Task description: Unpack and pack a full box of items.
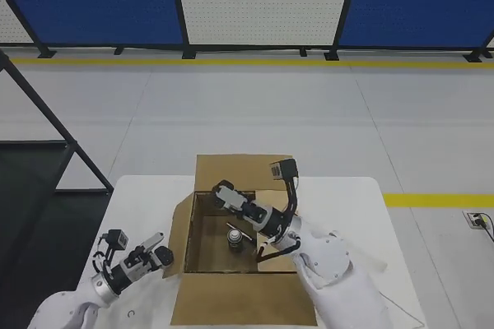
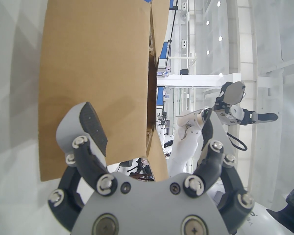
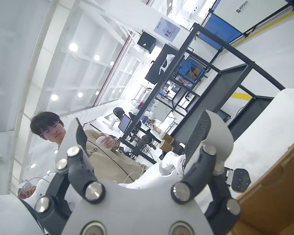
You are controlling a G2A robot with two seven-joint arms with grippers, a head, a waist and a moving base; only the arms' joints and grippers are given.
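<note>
Evidently the box on the table is still being opened, to judge by the right flap lying over part of the opening; a small jar (image 1: 234, 238) stands on the box's floor with a thin pen-like thing beside it. The right claw (image 1: 221, 192) hangs over the box's far inner corner, fingers spread and empty, tipped sideways rather than down, with the jar below it and a little nearer the robot. The next move likely calls for moving it right, still open, to the box's right flap. The left claw (image 2: 148, 113), also spread and empty, sits outside the box's left wall.
</note>
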